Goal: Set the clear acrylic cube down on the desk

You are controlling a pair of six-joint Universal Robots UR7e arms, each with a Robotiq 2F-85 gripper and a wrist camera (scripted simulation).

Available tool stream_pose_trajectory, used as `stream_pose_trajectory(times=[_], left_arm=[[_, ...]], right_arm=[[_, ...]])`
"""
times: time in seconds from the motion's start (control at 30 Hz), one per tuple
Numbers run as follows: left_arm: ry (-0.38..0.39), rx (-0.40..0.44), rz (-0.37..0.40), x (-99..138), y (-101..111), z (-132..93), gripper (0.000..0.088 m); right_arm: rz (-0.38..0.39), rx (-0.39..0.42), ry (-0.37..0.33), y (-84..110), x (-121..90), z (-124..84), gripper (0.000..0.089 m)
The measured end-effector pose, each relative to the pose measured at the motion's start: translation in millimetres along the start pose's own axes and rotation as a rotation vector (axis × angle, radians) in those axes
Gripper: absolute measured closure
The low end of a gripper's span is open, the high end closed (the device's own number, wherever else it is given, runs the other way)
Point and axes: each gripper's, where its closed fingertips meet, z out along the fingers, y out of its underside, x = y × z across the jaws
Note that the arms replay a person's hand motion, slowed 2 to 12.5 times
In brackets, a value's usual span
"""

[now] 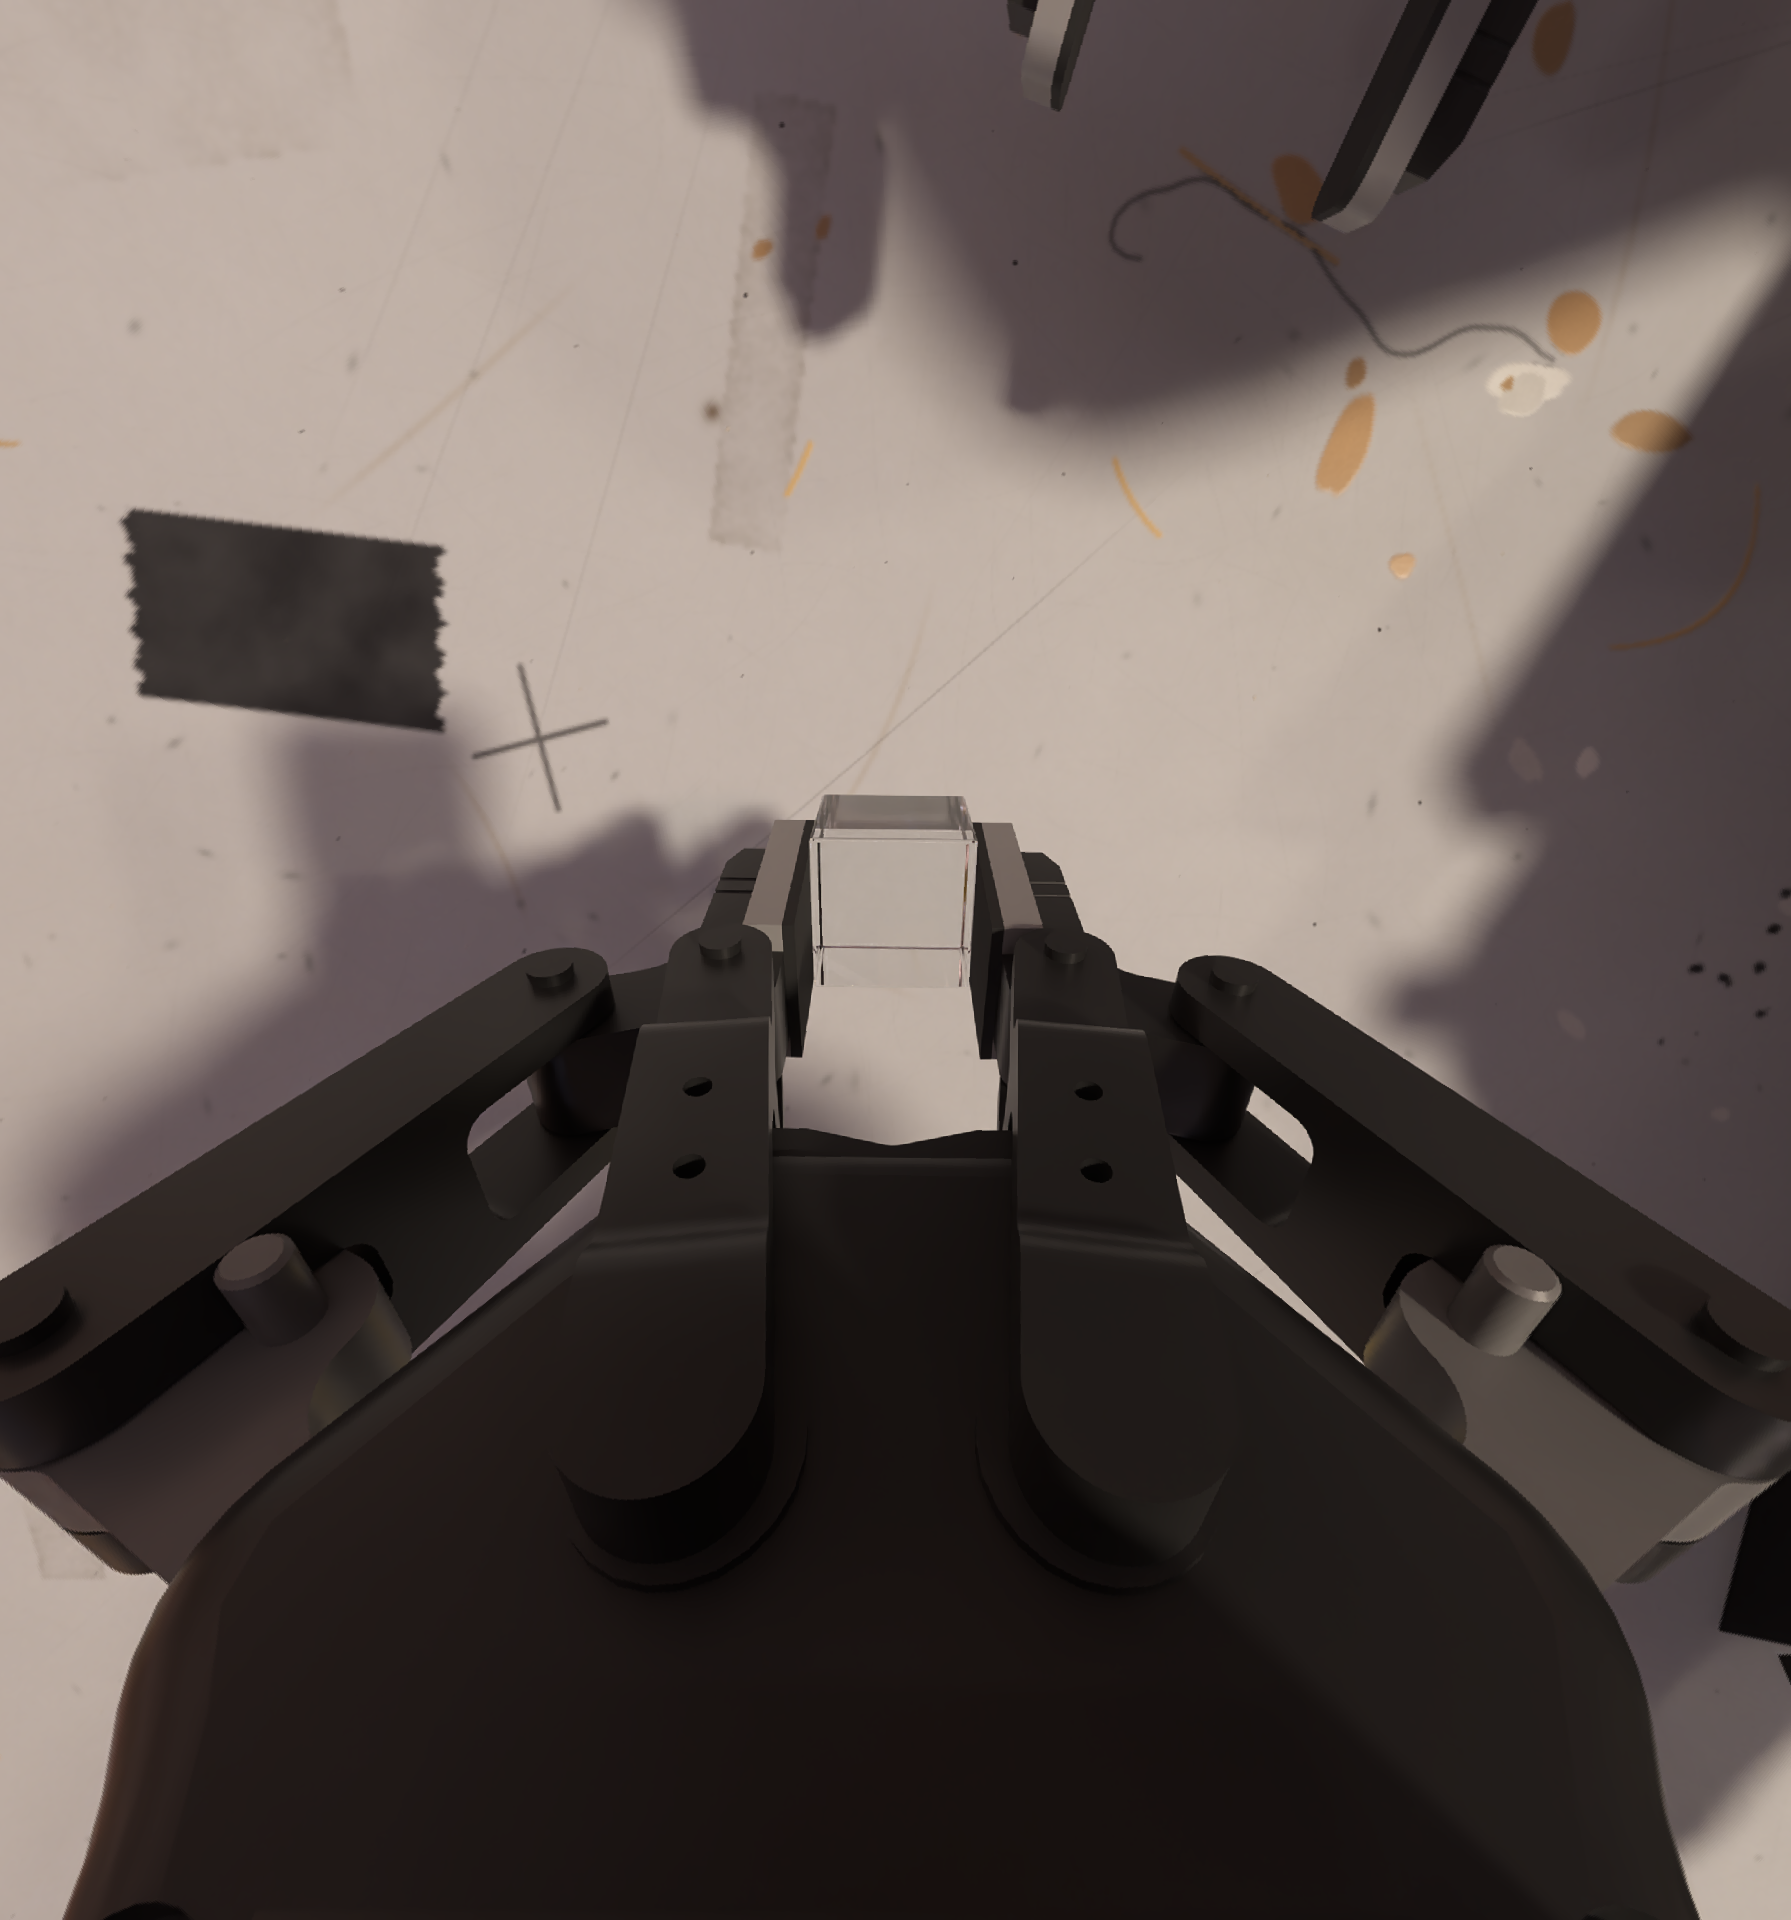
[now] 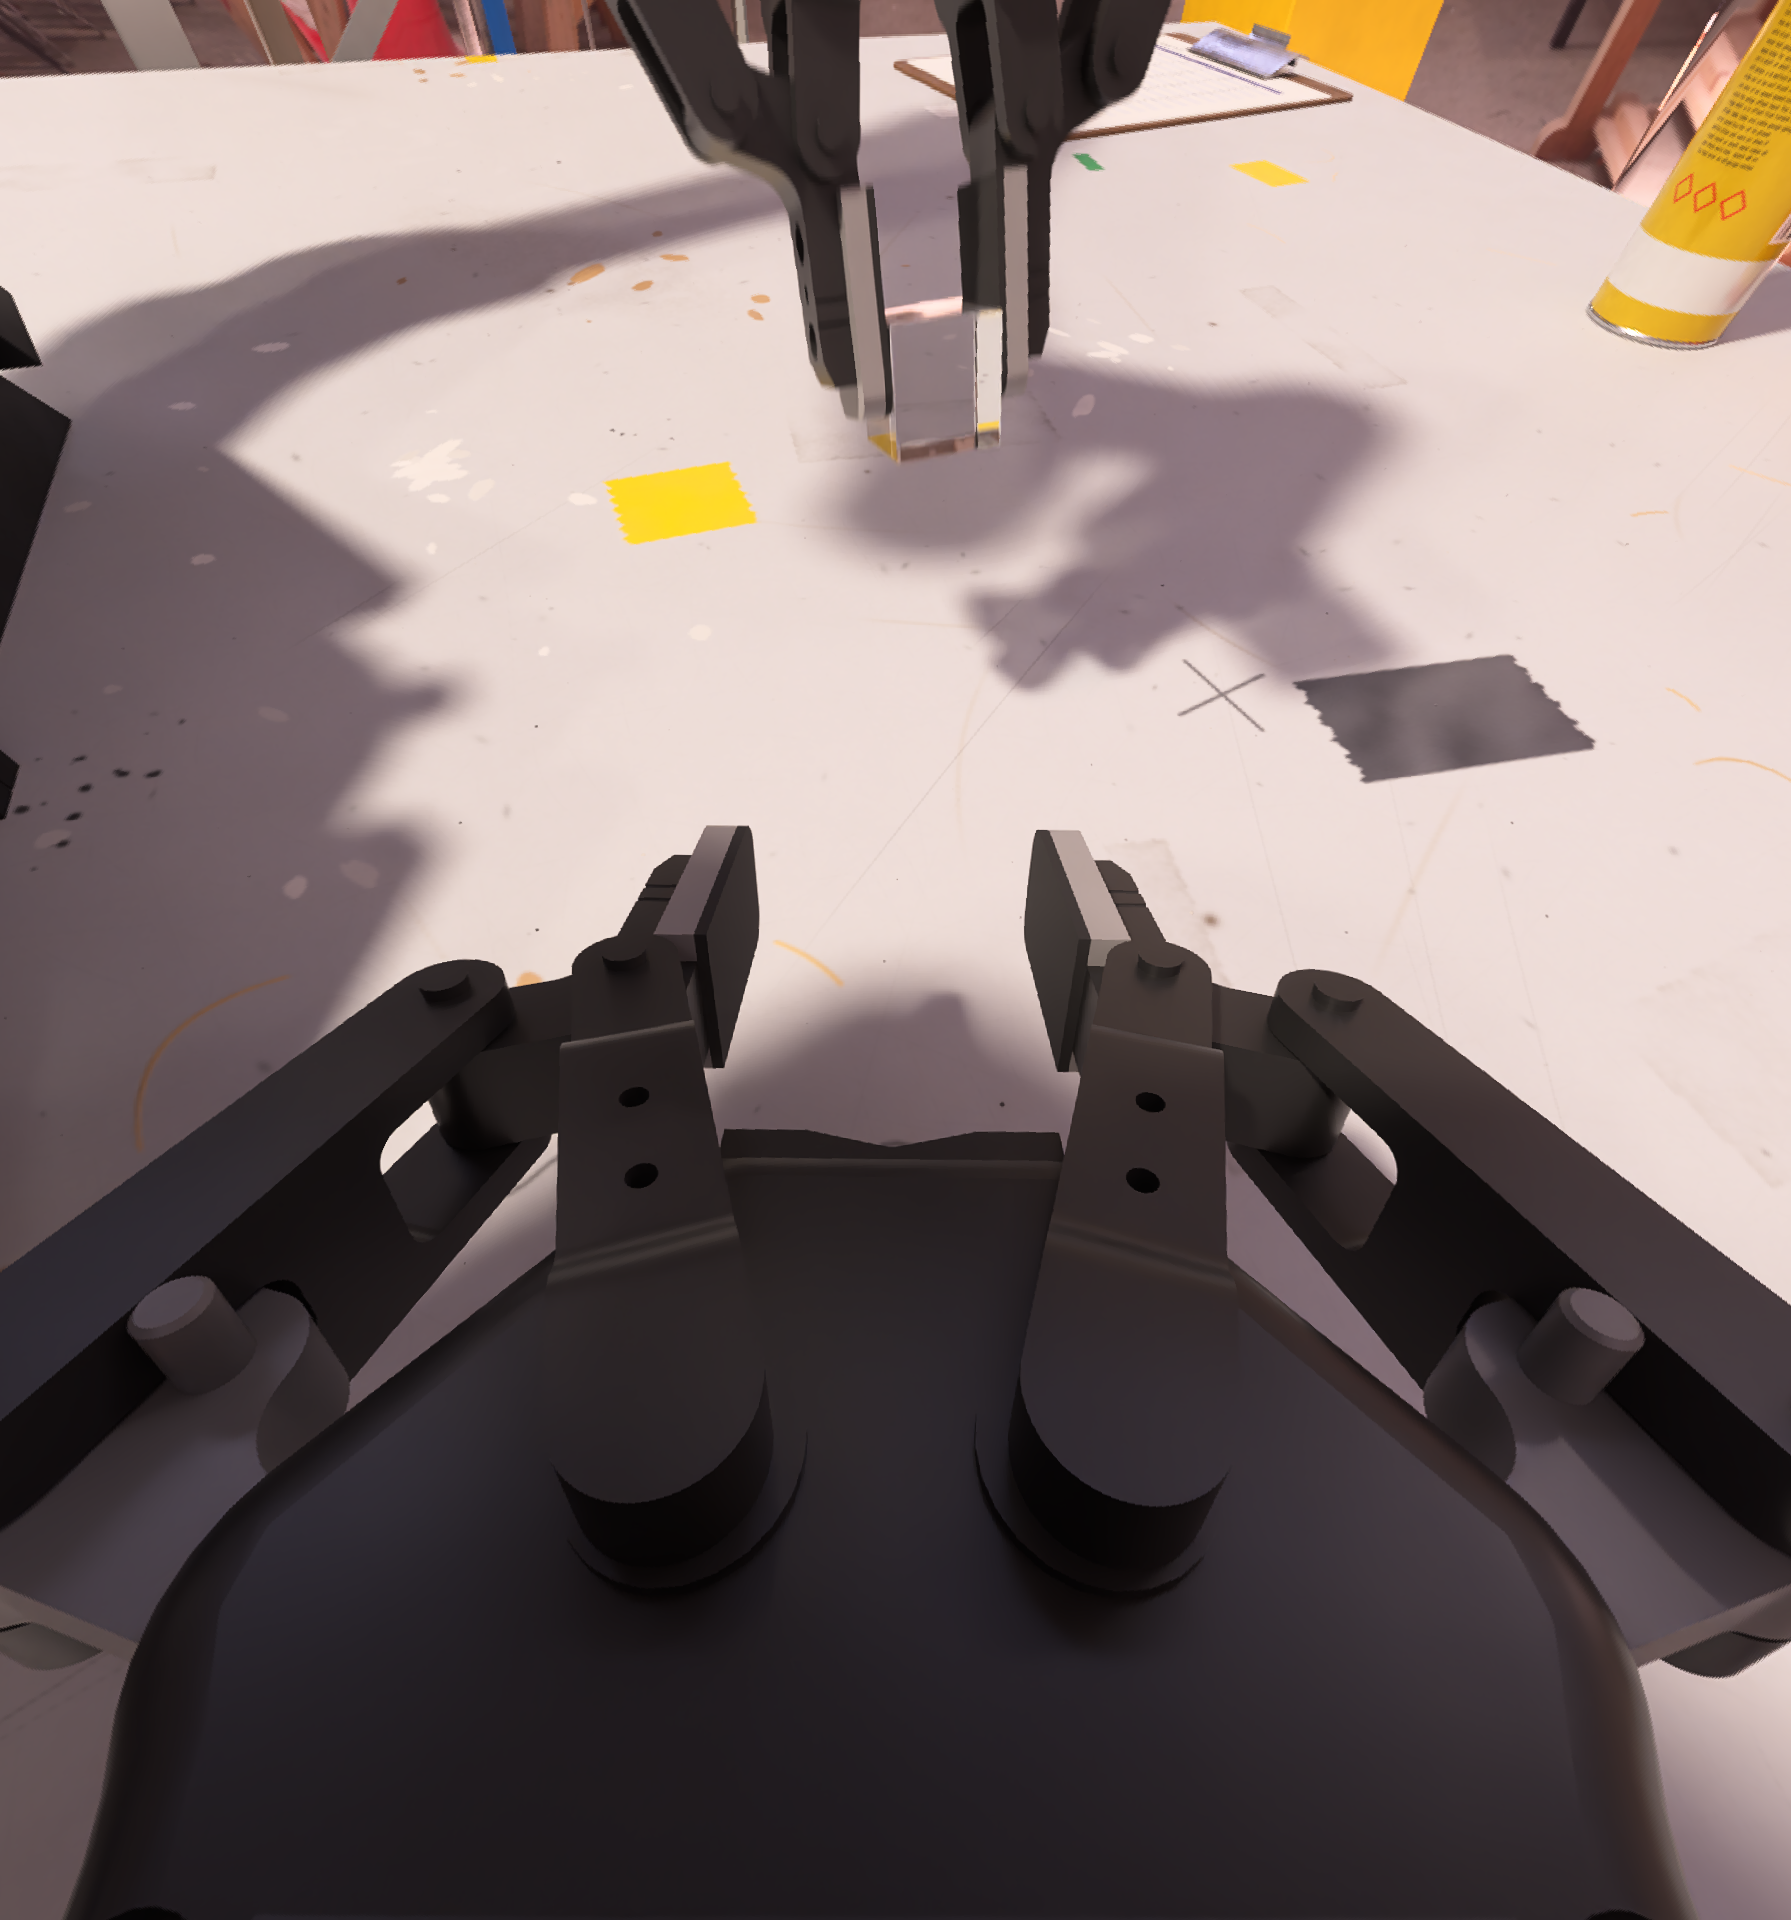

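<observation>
left gripper (image 1: 892,902) clamps the clear acrylic cube (image 1: 892,902) | cube held well above the scuffed white bench (image 2: 870,675) | we lower straight, release once flat | right gripper (image 2: 891,925) spread wide, empty, keep clear

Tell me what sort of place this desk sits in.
Probably a workshop or maker's bench. The pale desk is scuffed, flecked with paint-like spots and patched with tape, such as a yellow tape piece. A clipboard and a yellow can stand at its far edge, with what look like wooden frames behind.
</observation>
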Motion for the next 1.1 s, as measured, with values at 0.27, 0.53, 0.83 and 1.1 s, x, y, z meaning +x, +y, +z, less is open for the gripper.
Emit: stream_pose_trajectory(times=[0.27,0.53,0.83,1.1], left_arm=[[0.010,-0.084,0.073,9,-18,42,0.0628],[-0.013,-0.157,0.162,10,-26,64,0.0628],[-0.033,-0.217,0.214,6,-19,74,0.0628],[-0.035,-0.242,0.200,2,-5,76,0.0628]], right_arm=[[-0.007,0.015,0.021,-1.7,0,-4,0.0428],[-0.002,0.032,0.042,-2.7,5,-9,0.0436],[-0.001,0.035,0.059,-2.3,8,-13,0.0436],[-0.004,0.034,0.065,-2.3,9,-14,0.0438]])
